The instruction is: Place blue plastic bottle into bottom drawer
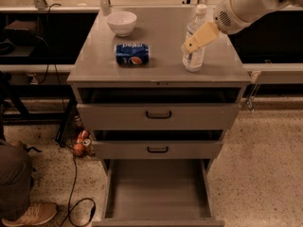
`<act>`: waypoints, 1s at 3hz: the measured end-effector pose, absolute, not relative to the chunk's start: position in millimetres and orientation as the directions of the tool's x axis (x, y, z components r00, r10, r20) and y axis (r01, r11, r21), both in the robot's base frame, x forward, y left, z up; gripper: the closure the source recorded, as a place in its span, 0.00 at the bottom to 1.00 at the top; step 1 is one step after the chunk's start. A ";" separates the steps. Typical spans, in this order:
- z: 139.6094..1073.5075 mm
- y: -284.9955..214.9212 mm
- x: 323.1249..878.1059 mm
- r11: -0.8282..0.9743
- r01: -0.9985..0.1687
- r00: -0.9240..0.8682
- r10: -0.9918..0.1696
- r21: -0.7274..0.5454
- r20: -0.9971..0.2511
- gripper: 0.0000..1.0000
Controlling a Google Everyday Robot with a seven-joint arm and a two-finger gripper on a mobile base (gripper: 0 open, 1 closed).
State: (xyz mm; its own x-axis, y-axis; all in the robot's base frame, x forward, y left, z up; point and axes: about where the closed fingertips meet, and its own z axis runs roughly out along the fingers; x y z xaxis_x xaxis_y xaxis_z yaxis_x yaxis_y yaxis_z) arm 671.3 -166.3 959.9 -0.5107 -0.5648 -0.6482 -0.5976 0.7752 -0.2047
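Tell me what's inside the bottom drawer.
Only bare grey floor shows in the bottom drawer; its back end is hidden under the middle drawer. The bottle stands on the cabinet top, with the gripper right by it.

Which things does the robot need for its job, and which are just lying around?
For the job: bottle, upright on the cabinet top; gripper, right in front of it; bottom drawer, open.

Just lying about: Pepsi can, on its side; bowl.
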 end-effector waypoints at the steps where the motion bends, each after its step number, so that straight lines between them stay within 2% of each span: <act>1: 953.3 -161.5 691.2 0.796 -0.575 -0.519 -0.534 -0.190 -0.667 0.00; 2: 946.4 -155.5 707.4 0.806 -0.566 -0.525 -0.515 -0.174 -0.678 0.00; 3: 940.9 -148.6 717.0 0.810 -0.565 -0.525 -0.502 -0.160 -0.687 0.16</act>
